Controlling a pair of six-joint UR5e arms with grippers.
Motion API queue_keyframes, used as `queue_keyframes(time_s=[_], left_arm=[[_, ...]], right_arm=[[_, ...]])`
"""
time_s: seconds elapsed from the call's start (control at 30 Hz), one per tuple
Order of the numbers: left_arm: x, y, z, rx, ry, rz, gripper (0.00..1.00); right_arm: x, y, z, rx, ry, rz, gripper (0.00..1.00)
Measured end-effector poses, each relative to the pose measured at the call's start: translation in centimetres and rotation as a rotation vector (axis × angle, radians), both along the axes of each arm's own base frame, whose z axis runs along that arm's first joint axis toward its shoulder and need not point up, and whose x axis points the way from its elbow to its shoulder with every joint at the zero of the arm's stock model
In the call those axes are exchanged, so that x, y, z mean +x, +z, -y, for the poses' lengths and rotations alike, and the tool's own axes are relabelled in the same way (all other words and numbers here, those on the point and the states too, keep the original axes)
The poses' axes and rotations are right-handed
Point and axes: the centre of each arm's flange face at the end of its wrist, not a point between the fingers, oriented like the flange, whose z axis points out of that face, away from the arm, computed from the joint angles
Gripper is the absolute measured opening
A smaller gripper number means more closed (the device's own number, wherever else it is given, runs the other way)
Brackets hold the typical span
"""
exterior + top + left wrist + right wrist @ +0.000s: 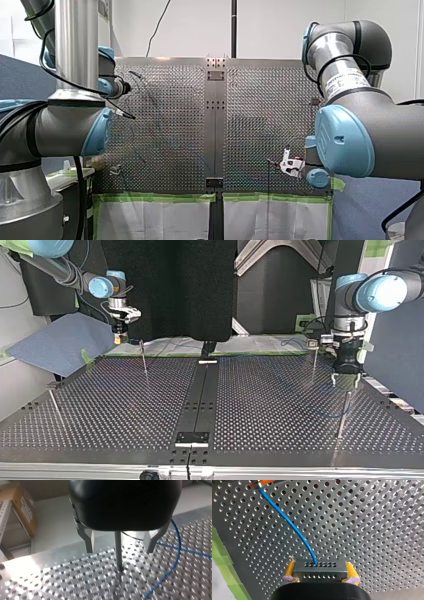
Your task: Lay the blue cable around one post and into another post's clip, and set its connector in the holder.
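The perforated table (260, 110) is being overlooked from behind and above in the top view and faced from across, low, in the front view — its whole surface is being shared. Close patches with the blue cable (292, 525) are being shown by both wrist views.

white wall (280, 30) | black panel (170, 285) | blue mat (60, 342) | pale floor (55, 527) | perhaps a cardboard box (23, 507)

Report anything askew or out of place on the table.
Nothing looks damaged. One oddity: beside the post straddled by my left gripper, jaws open, the blue cable lies slack and crosses over itself. The connector sits square in my right gripper, jaws shut on it.
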Motion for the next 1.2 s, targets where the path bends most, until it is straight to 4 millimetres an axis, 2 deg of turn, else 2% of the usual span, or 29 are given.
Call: queue_keyframes(time_s=[0.17, 0.43, 0.7, 0.8, 1.03, 1.2], left_arm=[[-1.0, 1.5, -0.7, 0.007, 0.053, 0.008, 1.0], [-2.3, 1.7, -2.2, 0.057, 0.166, -0.054, 1.0], [-4.0, 2.4, -1.6, 0.128, 0.175, -0.101, 1.0], [-4.3, 2.1, -0.9, 0.141, 0.144, -0.113, 1.0], [-5.1, -0.3, 0.4, 0.114, 0.064, -0.129, 1.0], [-4.9, -0.8, 1.0, 0.097, 0.011, -0.127, 1.0]], right_arm=[[0.0, 0.0, 0.0, 0.004, 0.0, -0.001, 0.25], [0.0, 0.0, 0.0, 0.003, -0.001, -0.001, 0.25], [0.0, 0.0, 0.0, 0.004, -0.001, -0.003, 0.25], [0.0, 0.0, 0.0, 0.004, -0.002, -0.003, 0.25], [0.2, 0.0, -0.1, 0.005, 0.002, -0.003, 0.25], [0.3, 0.0, -0.1, 0.004, 0.004, -0.003, 0.25]])
